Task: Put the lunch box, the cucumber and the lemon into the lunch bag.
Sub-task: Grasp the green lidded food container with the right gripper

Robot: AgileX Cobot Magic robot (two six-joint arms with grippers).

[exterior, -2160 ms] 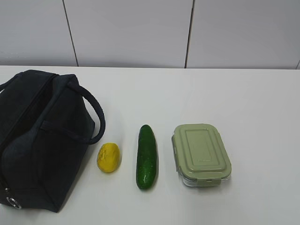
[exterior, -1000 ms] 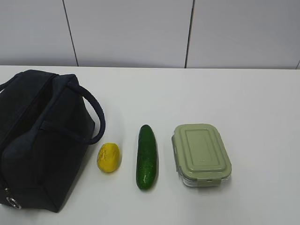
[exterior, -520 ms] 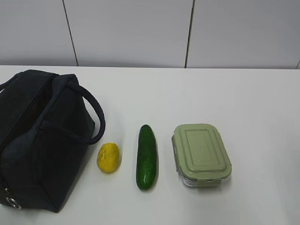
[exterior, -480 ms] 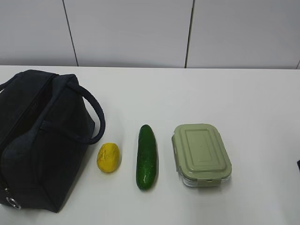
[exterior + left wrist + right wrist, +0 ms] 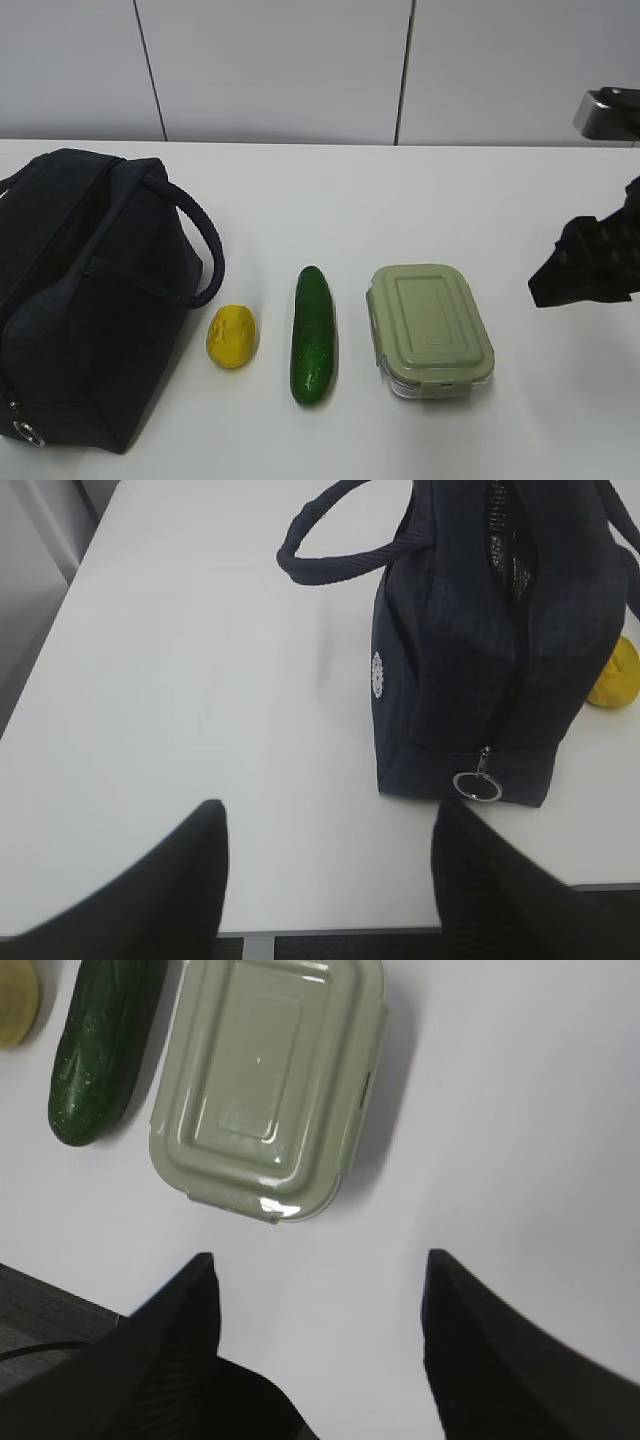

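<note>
White table (image 5: 420, 200), right arm (image 5: 590, 262) newly arrived.

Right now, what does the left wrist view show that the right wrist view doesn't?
Only the left wrist view shows the lunch bag, with its white logo and metal ring pull. Only the right wrist view shows the lunch box and the cucumber. Both catch the lemon at the frame's edge, the white table, and open jaws holding nothing.

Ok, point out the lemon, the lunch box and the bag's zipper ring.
lemon (image 5: 232, 336), exterior view, middle of its skin.
lunch box (image 5: 430, 326), exterior view, centre of the green lid.
zipper ring (image 5: 477, 786), left wrist view, on the metal ring.
</note>
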